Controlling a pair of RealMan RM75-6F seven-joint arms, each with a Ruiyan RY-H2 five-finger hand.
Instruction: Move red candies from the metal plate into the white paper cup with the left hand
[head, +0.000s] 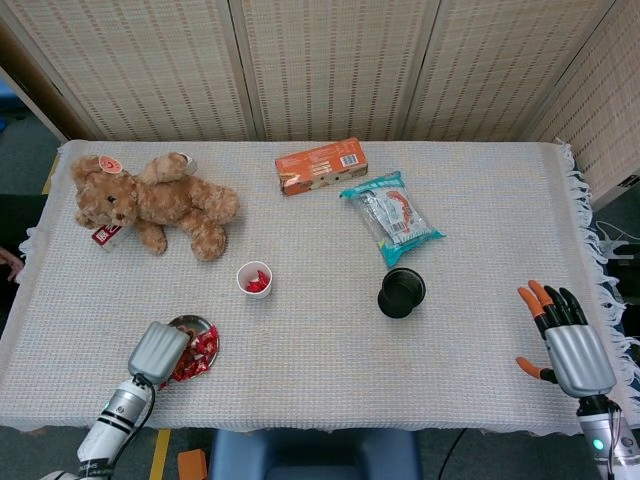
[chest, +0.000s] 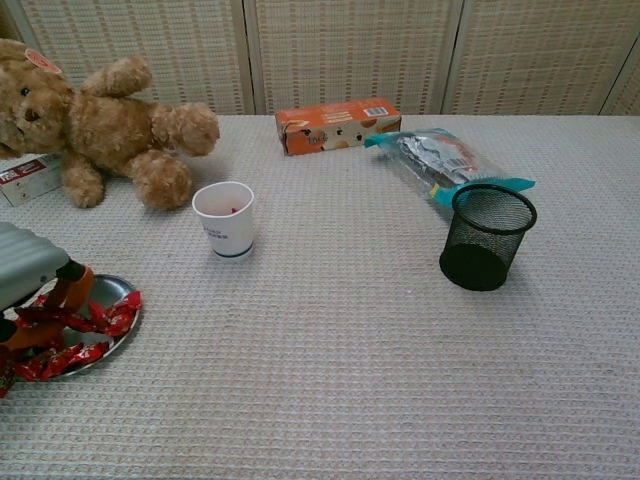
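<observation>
While no printing on the orange box (chest: 337, 125) reads clearly, the left robot hand (chest: 35, 285) at lower left sits over the metal plate (chest: 112, 292), fingers pinching red candies (chest: 95, 318). Up and right stands the paper cup (chest: 225, 219). At lower right, the right robot hand (head: 562, 335) rests spread, holding nothing.

We see a shiny metal plate (chest: 112, 291), glossy-wrapped red candies (chest: 70, 355), a matt paper cup (chest: 225, 221), and a rough woven tablecloth (chest: 350, 360).
</observation>
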